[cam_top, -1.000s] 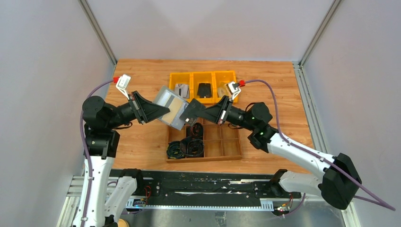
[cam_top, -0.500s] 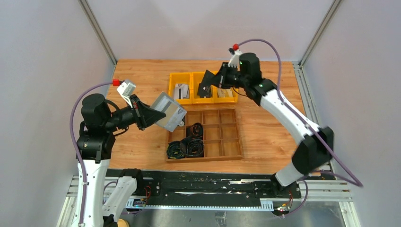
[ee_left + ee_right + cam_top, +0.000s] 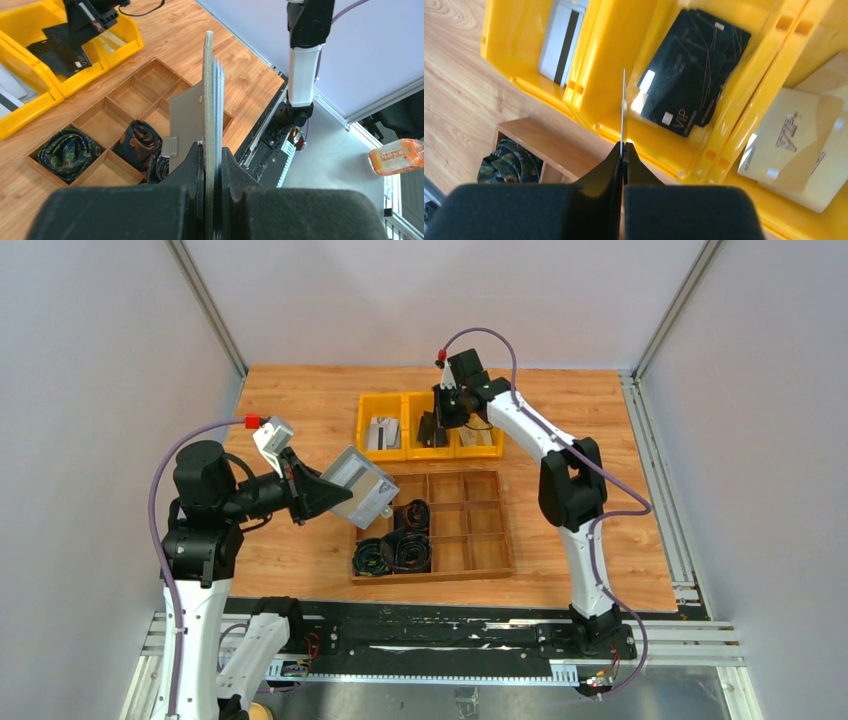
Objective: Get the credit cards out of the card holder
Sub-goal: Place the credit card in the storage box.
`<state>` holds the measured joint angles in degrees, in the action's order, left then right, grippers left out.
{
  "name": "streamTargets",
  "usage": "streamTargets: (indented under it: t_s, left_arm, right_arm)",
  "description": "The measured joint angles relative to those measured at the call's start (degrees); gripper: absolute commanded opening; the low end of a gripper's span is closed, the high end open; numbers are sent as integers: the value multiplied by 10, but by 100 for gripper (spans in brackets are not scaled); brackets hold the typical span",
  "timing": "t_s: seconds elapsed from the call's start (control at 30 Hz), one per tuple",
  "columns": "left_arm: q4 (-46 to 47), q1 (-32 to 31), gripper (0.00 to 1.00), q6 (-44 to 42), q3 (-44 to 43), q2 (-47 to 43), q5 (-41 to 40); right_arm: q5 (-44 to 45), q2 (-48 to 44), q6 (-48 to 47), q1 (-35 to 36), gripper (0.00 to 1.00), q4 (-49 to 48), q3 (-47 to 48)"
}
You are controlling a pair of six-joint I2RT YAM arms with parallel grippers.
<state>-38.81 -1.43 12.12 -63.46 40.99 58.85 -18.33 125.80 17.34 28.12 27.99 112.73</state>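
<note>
While the left hand [image 3: 212, 152] clamps the card holder [image 3: 362, 480], the right hand [image 3: 623, 148] pinches a card [image 3: 623, 105] above the far yellow bins [image 3: 599, 60].

I hold the grey card holder [image 3: 358, 485] on edge in my left pincer [image 3: 212, 152], raised off the table, its flap swung out to one side. A stack of pale cards [image 3: 218, 92] sits against it. My right pincer [image 3: 623, 150] pinches one thin card [image 3: 623, 105], seen edge-on, over the yellow bins [image 3: 599, 100]. A striped grey card [image 3: 560, 45] lies flat in the left one.

Card holder [image 3: 357, 486] left of tray [image 3: 440, 577]; bins [image 3: 430, 394] behind.
</note>
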Motion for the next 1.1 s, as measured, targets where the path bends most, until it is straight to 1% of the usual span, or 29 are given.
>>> streamTargets:
  t_s: [0.27, 0.4, 0.5, 0.57, 0.67, 0.7, 0.77, 0.8, 0.9, 0.93, 0.97, 1.1]
  left_arm:
    - [1, 0, 1, -1, 6, -1, 14]
    - [1, 0, 1, -1, 6, -2, 16]
    - [1, 0, 1, -1, 6, -2, 20]
    - [1, 0, 1, -1, 6, -2, 23]
    - [0, 0, 1, 1, 6, -2, 29]
    - [1, 0, 1, 3, 6, -3, 31]
    - [5, 0, 1, 10, 8, -5, 34]
    - [9, 0, 1, 17, 9, -7, 36]
    - [21, 0, 1, 34, 9, -7, 43]
    - [24, 0, 1, 39, 9, -7, 45]
    - [27, 0, 1, 43, 9, -6, 47]
    - [33, 0, 1, 60, 9, -6, 55]
  right_arm:
    - [8, 57, -12, 0, 0, 6, 99]
    - [8, 87, -16, 0, 0, 7, 130]
    - [10, 105, -18, 0, 2, 9, 138]
    - [16, 114, -20, 0, 7, 12, 141]
    - [31, 119, -24, 0, 11, 20, 141]
    - [36, 119, -24, 0, 16, 21, 141]
    - [51, 119, -27, 0, 31, 20, 142]
    - [61, 119, -29, 2, 36, 21, 142]
    - [79, 116, -33, 3, 45, 22, 142]
    - [83, 112, -33, 3, 52, 25, 142]
    - [85, 103, -33, 4, 61, 26, 138]
    - [84, 22, -33, 10, 74, 26, 94]
